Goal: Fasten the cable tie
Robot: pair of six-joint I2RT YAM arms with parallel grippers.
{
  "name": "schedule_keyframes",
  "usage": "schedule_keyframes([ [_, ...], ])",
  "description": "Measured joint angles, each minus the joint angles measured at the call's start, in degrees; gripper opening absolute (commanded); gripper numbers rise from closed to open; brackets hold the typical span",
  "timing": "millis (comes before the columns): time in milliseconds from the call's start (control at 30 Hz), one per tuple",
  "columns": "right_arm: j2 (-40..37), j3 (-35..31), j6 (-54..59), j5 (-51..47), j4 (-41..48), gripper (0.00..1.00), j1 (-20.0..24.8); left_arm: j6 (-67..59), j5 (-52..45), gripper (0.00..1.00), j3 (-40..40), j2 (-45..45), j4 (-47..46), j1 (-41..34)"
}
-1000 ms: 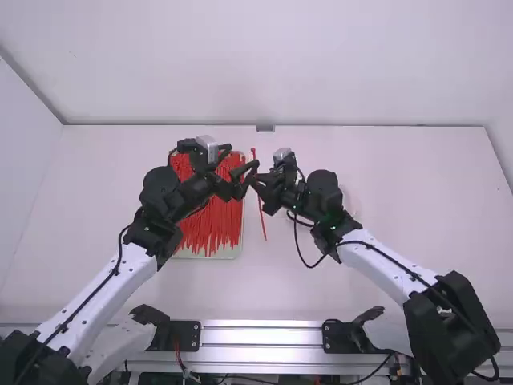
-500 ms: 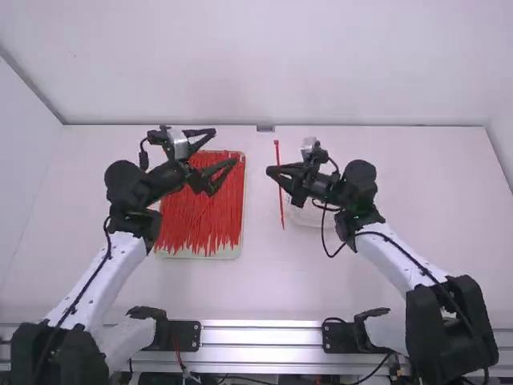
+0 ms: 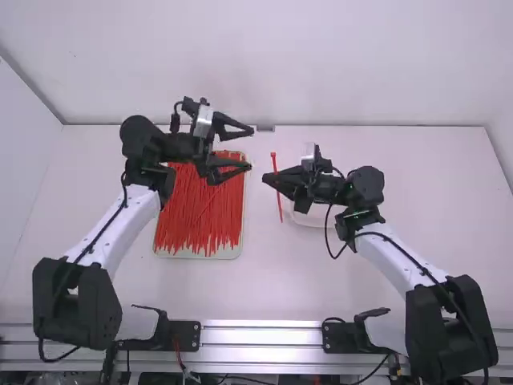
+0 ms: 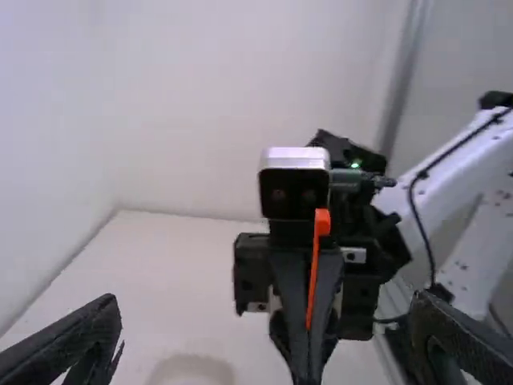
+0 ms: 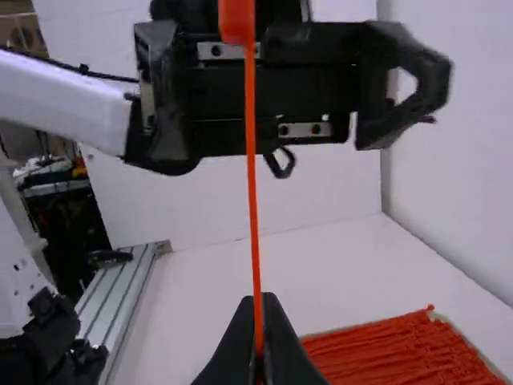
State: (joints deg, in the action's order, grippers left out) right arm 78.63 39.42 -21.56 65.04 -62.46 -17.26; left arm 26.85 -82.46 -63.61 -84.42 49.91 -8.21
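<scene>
My right gripper (image 3: 271, 179) is shut on a single red cable tie (image 3: 276, 191), which it holds upright above the table right of the tray. In the right wrist view the tie (image 5: 252, 200) rises straight from the shut gripper (image 5: 258, 325). My left gripper (image 3: 250, 148) hangs over the tray's far right corner, level with the right gripper and facing it, a short gap from the tie. It is wide open and holds nothing, its fingers (image 4: 76, 343) spread far apart. The left wrist view looks at the tie (image 4: 315, 269) head-on.
A tan tray (image 3: 234, 253) with a heap of several red cable ties (image 3: 200, 208) lies left of centre under the left arm. A pale round dish (image 3: 309, 216) sits on the table below the right gripper. Walls close in the table at the back and left.
Both grippers met at the tie several seconds ago. The left gripper has let go, opened wide and risen. The right gripper carried the tie slightly right.
</scene>
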Motion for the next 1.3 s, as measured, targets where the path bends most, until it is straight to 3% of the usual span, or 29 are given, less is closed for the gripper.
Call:
schedule_keyframes([
  [300,0.00,0.00,-2.05,-0.57,-5.99,0.00,0.02,1.27,-3.48,0.82,-5.49,-3.76,-0.15,-5.62],
  [367,0.00,0.00,-2.64,-0.85,-7.17,0.00,0.02,1.29,-3.23,0.77,-5.49,-3.76,-0.13,-5.68],
  [500,0.00,0.00,-3.50,-2.47,-7.98,0.00,0.02,1.88,-2.05,0.49,-5.49,-3.76,0.09,-6.03],
  [700,0.00,0.00,-3.82,-4.39,-8.39,0.00,0.00,1.92,0.02,0.44,-5.49,-3.76,0.37,-7.30],
  [933,0.00,0.00,-3.69,-5.46,-8.48,0.00,-0.42,1.95,1.60,0.28,-5.49,-3.76,0.83,-7.43],
  [967,0.00,0.02,-3.82,-5.62,-8.55,0.00,-0.42,1.99,1.84,0.17,-5.49,-3.76,0.92,-7.43],
  [1000,0.00,0.00,-3.72,-5.64,-8.52,0.00,-0.42,2.08,2.08,0.15,-5.51,-3.76,0.90,-7.43],
  [1300,0.00,0.00,-3.72,-5.92,-8.55,0.00,-0.42,3.39,3.28,0.09,-5.49,-3.76,1.14,-7.82],
])
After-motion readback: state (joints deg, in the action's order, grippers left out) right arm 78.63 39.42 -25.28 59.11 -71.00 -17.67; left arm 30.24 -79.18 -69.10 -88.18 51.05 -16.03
